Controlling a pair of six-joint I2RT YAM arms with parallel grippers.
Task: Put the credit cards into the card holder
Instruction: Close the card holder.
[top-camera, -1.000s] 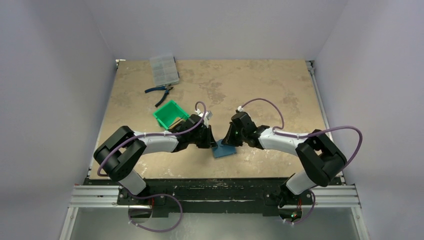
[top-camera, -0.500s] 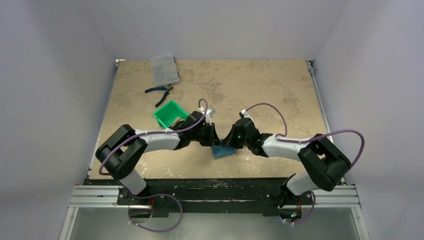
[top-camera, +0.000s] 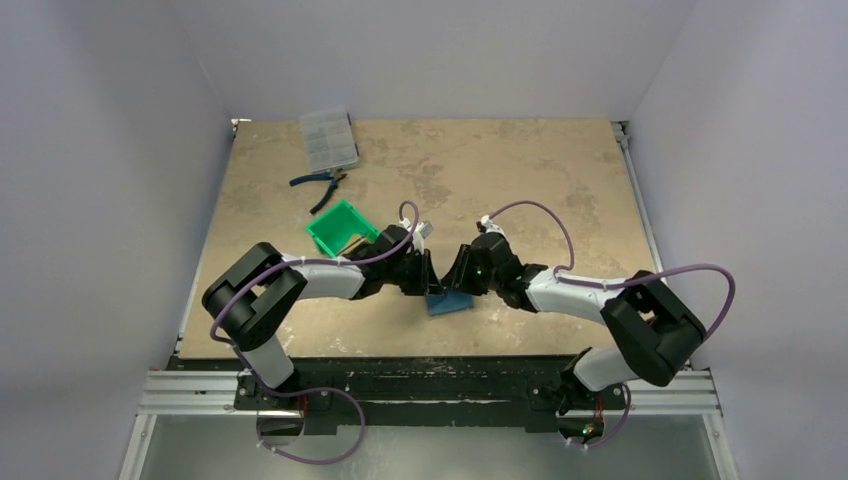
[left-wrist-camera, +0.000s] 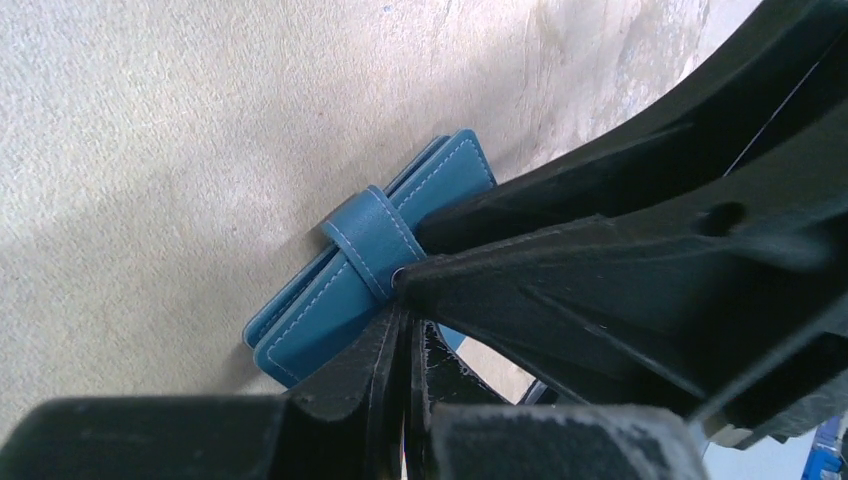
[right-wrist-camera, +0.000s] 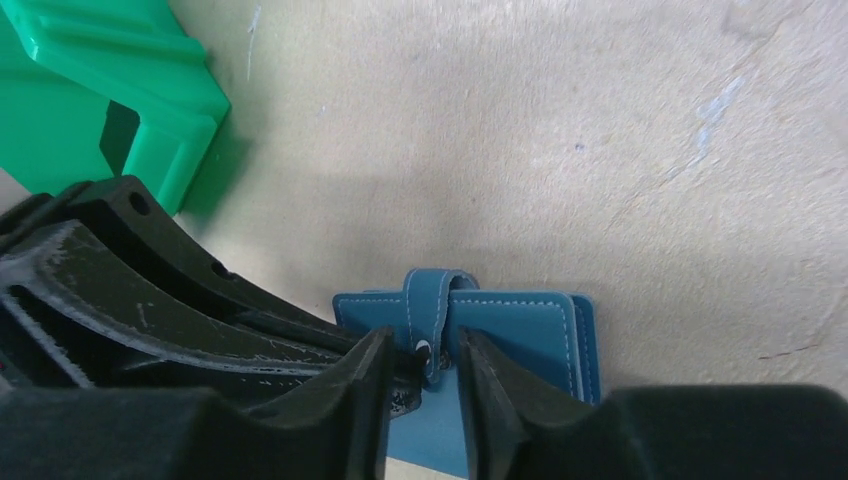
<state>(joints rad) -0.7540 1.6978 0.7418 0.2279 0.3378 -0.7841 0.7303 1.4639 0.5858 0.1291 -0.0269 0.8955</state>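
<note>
Card holder (right-wrist-camera: 525, 335) on table (right-wrist-camera: 500, 150); right gripper (right-wrist-camera: 424, 352) narrowly parted astride clasp tab (right-wrist-camera: 432, 300); left gripper (left-wrist-camera: 405, 320) closed at its edge.

1. A tan, mottled flat table (top-camera: 560, 180) fills the middle of the top view, its far edge against the pale walls.
2. A clear plastic compartment box (top-camera: 328, 139) lies at the upper left, close to the far edge.
3. Blue-handled pliers (top-camera: 322, 182) lie just below the box, apart from it.
4. A green plastic tray (top-camera: 338, 228) sits left of centre, below the pliers.
5. A small teal-blue folding card holder (top-camera: 450, 303) lies at lower centre, right of the tray and apart from it, its strap wrapped over one edge.
</note>
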